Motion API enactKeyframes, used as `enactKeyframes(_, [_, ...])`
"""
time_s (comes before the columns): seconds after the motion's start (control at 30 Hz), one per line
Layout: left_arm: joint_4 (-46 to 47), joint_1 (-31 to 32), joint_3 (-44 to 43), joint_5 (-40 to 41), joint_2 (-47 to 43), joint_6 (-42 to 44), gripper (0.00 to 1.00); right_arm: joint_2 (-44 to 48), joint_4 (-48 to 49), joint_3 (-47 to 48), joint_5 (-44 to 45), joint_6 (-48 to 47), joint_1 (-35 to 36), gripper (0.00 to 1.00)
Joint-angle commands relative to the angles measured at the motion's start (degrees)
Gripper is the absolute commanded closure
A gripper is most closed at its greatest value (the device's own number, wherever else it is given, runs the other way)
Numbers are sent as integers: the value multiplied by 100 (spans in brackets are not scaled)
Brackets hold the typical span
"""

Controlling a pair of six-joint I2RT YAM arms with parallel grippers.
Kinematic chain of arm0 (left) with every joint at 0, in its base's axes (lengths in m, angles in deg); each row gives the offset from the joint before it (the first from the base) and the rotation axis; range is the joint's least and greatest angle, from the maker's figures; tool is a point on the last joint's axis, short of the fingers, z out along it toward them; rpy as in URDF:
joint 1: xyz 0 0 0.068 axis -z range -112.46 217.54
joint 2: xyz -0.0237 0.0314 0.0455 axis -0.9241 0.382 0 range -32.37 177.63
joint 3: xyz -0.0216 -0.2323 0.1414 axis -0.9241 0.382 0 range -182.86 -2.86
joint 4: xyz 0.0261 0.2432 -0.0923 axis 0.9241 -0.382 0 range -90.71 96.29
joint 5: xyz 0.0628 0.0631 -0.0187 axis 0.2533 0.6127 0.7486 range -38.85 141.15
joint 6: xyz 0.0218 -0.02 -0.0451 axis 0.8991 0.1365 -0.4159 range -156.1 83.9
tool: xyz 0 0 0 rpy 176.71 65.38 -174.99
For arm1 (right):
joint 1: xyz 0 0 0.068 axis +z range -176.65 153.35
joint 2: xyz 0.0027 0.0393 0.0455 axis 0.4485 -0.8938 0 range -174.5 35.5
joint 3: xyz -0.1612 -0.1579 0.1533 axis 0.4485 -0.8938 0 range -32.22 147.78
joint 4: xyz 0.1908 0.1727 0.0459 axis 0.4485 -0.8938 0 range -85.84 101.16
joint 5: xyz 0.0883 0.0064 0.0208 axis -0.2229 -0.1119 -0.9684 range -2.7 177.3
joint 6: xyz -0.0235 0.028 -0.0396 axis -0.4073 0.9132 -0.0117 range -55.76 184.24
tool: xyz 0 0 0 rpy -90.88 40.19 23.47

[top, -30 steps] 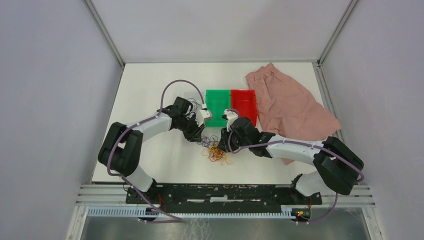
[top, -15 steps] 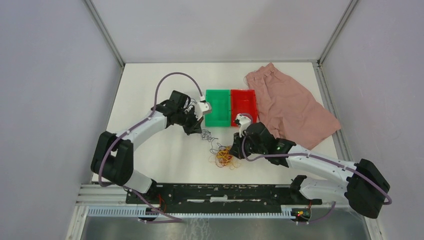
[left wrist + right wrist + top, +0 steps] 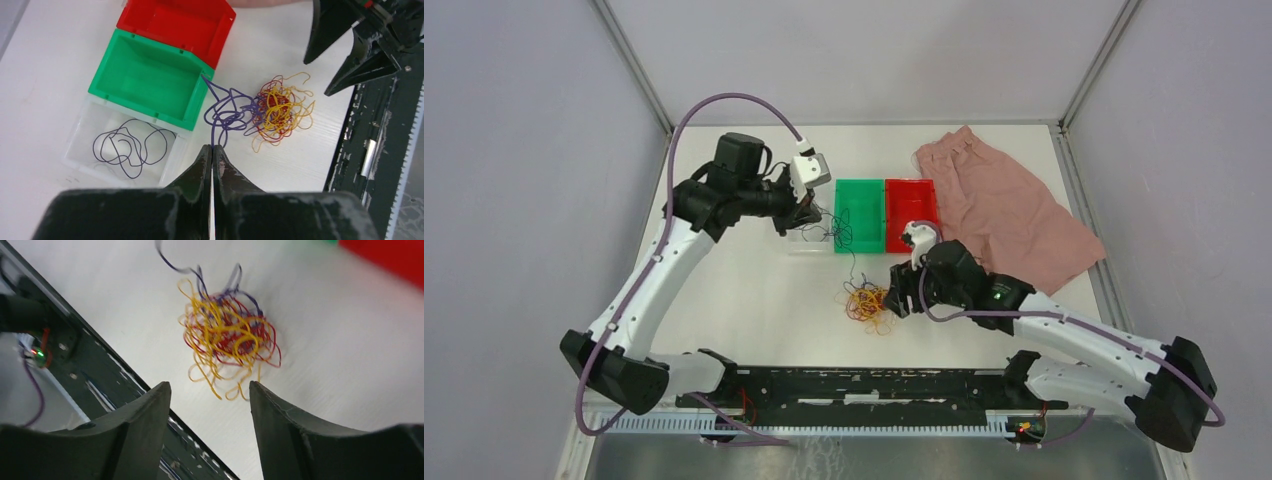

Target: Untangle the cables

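Two bins (image 3: 869, 205) stand behind the cables (image 3: 867, 305) heaped on the counter (image 3: 744, 290). My left fingers (image 3: 202, 167) pinch a purple strand (image 3: 214, 132), and the right fingers (image 3: 145, 415) stand wide beside the heap. Only the left wrist view shows a second strand (image 3: 127, 147) in the clear tray (image 3: 80, 150).

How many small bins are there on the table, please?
3, in one row: clear bin on the left, green bin in the middle, red bin on the right.

A clear tray (image 3: 85, 120) is seen beneath the left claw (image 3: 212, 150), on the white counter (image 3: 50, 60). A green bin (image 3: 145, 75) is set against its far side, and a red bin (image 3: 175, 25) is butted against the green one beyond. A pink cloth (image 3: 1014, 220) is spread well behind the right claw (image 3: 892, 300), near the red bin.
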Motion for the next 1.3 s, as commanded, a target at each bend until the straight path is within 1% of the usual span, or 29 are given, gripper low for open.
enactKeyframes(0.0, [-682, 14, -531, -394, -313, -237, 97, 436, 684, 926, 338, -341, 32, 31])
enactKeyframes(0.1, [-724, 18, -688, -539, -455, -347, 97, 331, 1495, 1038, 216, -359, 34, 22])
enactKeyframes(0.23, [-724, 25, -892, -719, -581, -515, 97, -289, 2345, 1234, -312, -224, 34, 18])
enactKeyframes(0.33, [-732, 24, -1053, -776, -617, -644, 97, -866, 2878, 1232, -495, -160, 48, 16])
enactKeyframes(0.43, [-788, 26, -1305, -784, -641, -678, 97, -1260, 3309, 1155, -532, -136, 56, 17])
enactKeyframes(0.5, [-840, 23, -1488, -774, -632, -696, 97, -1514, 3653, 1110, -609, -99, 59, 20])
enactKeyframes(0.57, [-909, 21, -1657, -769, -618, -716, 97, -1785, 3808, 1143, -658, -64, 68, 27])
enactKeyframes(0.6, [-934, 24, -1736, -758, -617, -726, 97, -1897, 3851, 1162, -663, -34, 69, 34])
enactKeyframes(0.7, [-1068, 25, -1967, -624, -619, -656, 97, -1996, 3960, 1095, -544, 18, 65, 61])
enactKeyframes(0.8, [-1180, 26, -2117, -281, -695, -414, 97, -1791, 3889, 875, -181, -43, 66, 89])
enactKeyframes(0.87, [-1181, 27, -2122, -131, -804, -317, 97, -1568, 3908, 660, 109, -44, 60, 98])
enactKeyframes(0.9, [-1182, 27, -2096, -98, -843, -264, 97, -1463, 3939, 557, 175, -35, 61, 99])
enactKeyframes(1.0, [-1167, 23, -2069, 29, -893, -108, 97, -1231, 3965, 406, 255, -15, 58, 100])
enactKeyframes(1.1, [-1039, 27, -2036, 231, -897, -2, 97, -1166, 3880, 503, 250, -9, 61, 100])
enactKeyframes(1.13, [-961, 23, -1989, 323, -896, 6, 97, -1179, 3875, 559, 236, -4, 56, 98])
enactKeyframes(1.17, [-883, 27, -1916, 431, -903, 14, 97, -1210, 3879, 635, 212, -10, 60, 89])
enactKeyframes(1.23, [-653, 27, -1696, 727, -927, 28, 97, -1332, 3872, 855, 123, -31, 59, 53])
enactKeyframes(1.27, [-510, 22, -1549, 916, -937, 32, 97, -1389, 3803, 974, 104, -34, 54, 44])
